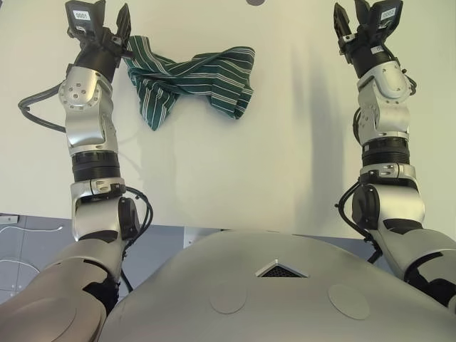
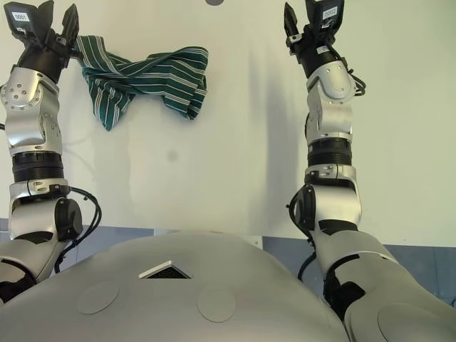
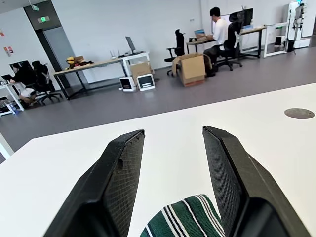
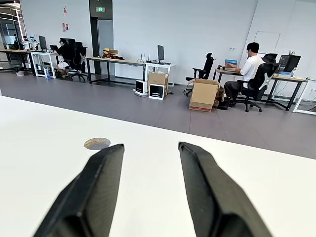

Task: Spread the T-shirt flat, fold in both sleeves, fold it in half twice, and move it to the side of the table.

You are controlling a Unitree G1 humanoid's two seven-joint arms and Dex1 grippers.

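Head views: the T-shirt, green with white stripes, lies bunched and twisted on the far left part of the white surface. It is not spread, and no sleeve can be told apart. The left gripper sits at the shirt's left end with its fingers spread, held clear above the cloth. The right gripper is well apart to the right over bare surface, its fingers also spread.

Left wrist view: a fold of the striped cloth lies below the spread fingers, not between them.

Right wrist view: the fingers are spread with nothing between them. A round cover disc is set in the surface ahead.

Risks (judgement):
- The left gripper may close on several layers, so the whole bundle drags instead of opening.
- The fold lies below the fingers, so the tips may miss it and the cloth slip out.
- With the right gripper far off, a one-sided pull would slide the shirt toward the left edge.
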